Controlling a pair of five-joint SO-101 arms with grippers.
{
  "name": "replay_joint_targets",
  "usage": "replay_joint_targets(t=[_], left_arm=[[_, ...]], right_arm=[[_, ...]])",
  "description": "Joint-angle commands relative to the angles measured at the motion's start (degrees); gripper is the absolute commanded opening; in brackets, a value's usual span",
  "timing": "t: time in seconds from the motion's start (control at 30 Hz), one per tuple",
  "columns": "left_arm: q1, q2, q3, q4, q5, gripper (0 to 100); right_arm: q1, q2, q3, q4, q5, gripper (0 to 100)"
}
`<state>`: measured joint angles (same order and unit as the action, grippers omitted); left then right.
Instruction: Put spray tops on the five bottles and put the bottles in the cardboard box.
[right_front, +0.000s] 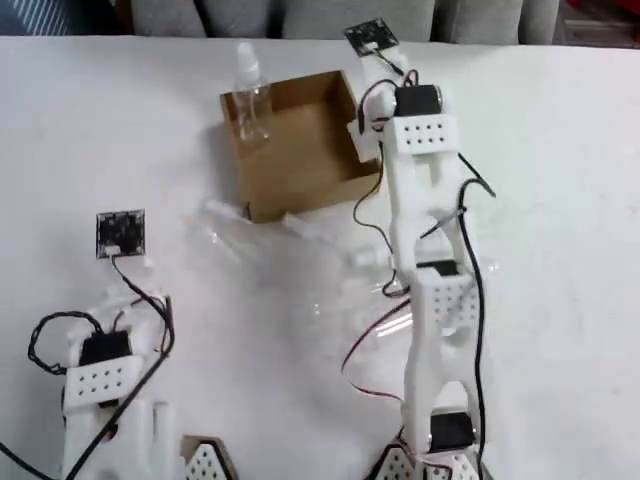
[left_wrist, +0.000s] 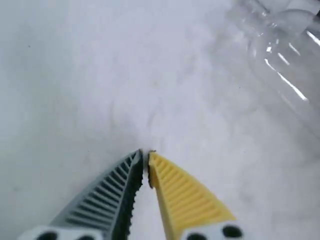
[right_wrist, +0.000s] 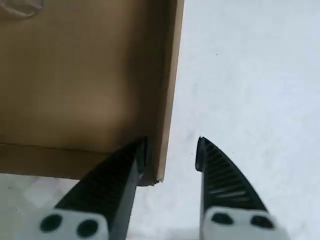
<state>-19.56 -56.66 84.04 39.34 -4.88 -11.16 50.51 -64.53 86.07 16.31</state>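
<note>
**Cardboard box (right_front: 300, 160) with one bottle inside**

We see the box on the white bench (right_front: 100, 120), holding one upright bottle (right_front: 250, 95) in a far corner (spray top on). The right gripper (right_wrist: 171, 145) is spread, straddling the box's wall near a corner. The left gripper (left_wrist: 146, 152) is pressed together over bare bench, near a lying bottle (left_wrist: 285, 60).

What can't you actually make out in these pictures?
- High view: clear bottles lying before the cardboard box blur into the white table; their count and tops are unclear.
- Left wrist view: a bottle is cut off by the edge.
- Right wrist view: the box's inside is mostly cropped.
</note>
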Motion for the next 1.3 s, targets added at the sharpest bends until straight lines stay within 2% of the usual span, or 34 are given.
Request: replay_joint_targets(t=[0.0, 0.37, 0.7, 1.13, 1.27], left_arm=[[0.7, -1.5, -0.4, -1.7, -0.8, 2], [0.7, -1.5, -0.4, -1.7, -0.9, 2], [0.7, -1.5, -0.3, -1.7, -0.9, 2], [0.7, -1.5, -0.3, -1.7, -0.9, 2], [0.7, -1.5, -0.3, -1.7, -0.9, 3]], right_arm=[[-0.3, 4.9, -10.8, 2.4, -0.1, 12.7], [-0.4, 16.0, -20.6, 6.6, -0.1, 12.3], [-1.2, 16.0, -20.3, 14.1, -0.5, 12.3], [-2.2, 15.9, -19.9, 15.3, -0.6, 12.3], [-1.6, 14.8, -18.8, 15.3, -4.3, 12.3]])
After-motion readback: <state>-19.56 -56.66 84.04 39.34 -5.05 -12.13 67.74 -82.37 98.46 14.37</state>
